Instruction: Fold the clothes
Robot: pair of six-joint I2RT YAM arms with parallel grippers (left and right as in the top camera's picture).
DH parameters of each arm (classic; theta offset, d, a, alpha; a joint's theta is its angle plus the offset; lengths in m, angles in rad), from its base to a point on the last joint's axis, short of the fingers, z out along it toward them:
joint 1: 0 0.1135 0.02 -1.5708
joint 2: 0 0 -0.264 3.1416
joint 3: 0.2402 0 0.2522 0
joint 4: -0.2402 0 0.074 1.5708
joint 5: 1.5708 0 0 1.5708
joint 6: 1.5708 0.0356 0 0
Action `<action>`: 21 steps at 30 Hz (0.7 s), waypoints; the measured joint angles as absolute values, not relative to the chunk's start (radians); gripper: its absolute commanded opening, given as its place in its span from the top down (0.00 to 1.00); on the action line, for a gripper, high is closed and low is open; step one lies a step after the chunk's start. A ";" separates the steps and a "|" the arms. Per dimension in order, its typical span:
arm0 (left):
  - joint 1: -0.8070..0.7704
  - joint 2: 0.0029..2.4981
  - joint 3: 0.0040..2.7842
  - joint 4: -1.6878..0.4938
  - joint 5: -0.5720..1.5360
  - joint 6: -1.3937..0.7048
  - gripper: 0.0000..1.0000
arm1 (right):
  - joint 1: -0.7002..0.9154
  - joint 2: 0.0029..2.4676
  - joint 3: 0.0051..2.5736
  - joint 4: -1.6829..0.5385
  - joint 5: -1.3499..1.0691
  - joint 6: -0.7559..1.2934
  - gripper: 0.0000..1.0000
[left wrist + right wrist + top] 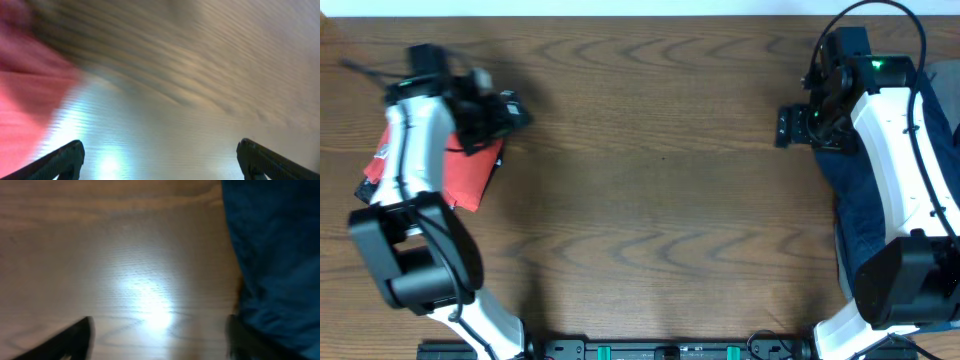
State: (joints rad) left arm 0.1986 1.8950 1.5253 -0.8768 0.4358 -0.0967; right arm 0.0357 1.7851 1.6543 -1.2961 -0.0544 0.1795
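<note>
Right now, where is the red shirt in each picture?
Overhead: red shirt at the far left, on the wooden table.
Left wrist: red shirt, blurry, at the left edge.
Right wrist: not in it; only a blue garment on the right.
Shared landmark: the wooden table, in all three.

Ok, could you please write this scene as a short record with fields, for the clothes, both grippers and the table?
red shirt: bunched at the left side of the table, partly hidden under the left arm
blue garment: at the right edge, partly under the right arm
left gripper: open, empty, over bare wood beside the red shirt
right gripper: open, empty, over bare wood beside the blue garment
table: brown wood, bare in the middle
</note>
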 measured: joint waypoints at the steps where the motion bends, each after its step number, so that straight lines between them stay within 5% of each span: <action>1: 0.154 1.895 1.525 -0.904 0.438 -0.092 0.02 | 0.036 1.785 1.654 -1.287 -0.065 0.182 0.01; 12: -0.170 1.895 1.524 -1.351 0.319 -0.070 0.02 | -0.060 1.785 1.654 -1.383 -0.295 0.131 0.01; 21: -0.218 1.865 1.519 -1.483 0.248 -0.070 0.02 | -0.107 1.777 1.604 -1.573 -0.319 0.029 0.01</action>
State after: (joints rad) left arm -0.2180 1.8652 1.5192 -1.4830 0.2481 -0.0704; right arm -0.1074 1.7767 1.6043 -1.5734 -0.3187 0.0288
